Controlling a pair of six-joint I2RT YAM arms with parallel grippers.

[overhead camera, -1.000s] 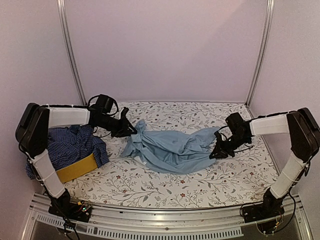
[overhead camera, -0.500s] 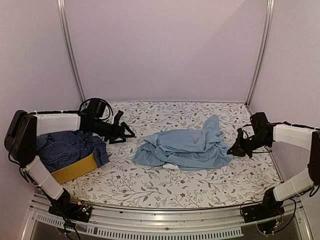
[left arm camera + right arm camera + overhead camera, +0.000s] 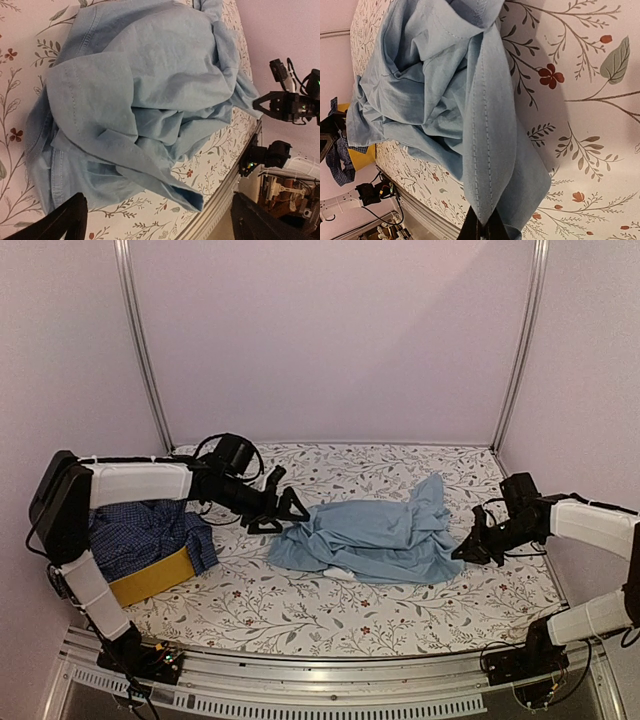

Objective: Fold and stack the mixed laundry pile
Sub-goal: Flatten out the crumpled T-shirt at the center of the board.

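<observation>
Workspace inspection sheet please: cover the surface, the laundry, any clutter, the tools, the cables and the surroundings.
Surface: floral table cover, lying flat.
Job's things: light blue shirt crumpled mid-table, unfolded; navy checked shirt bunched at the left edge over the yellow basket.
Clutter: only the yellow basket; nothing else seen.
Tools: left tool open, just left of the light blue shirt, holding nothing; right tool shut on that shirt's right hem.
Cables: black loops at the left wrist; wires by the right arm's base, off the cloth.
Surroundings: plain pale walls; metal posts at the back corners.
</observation>
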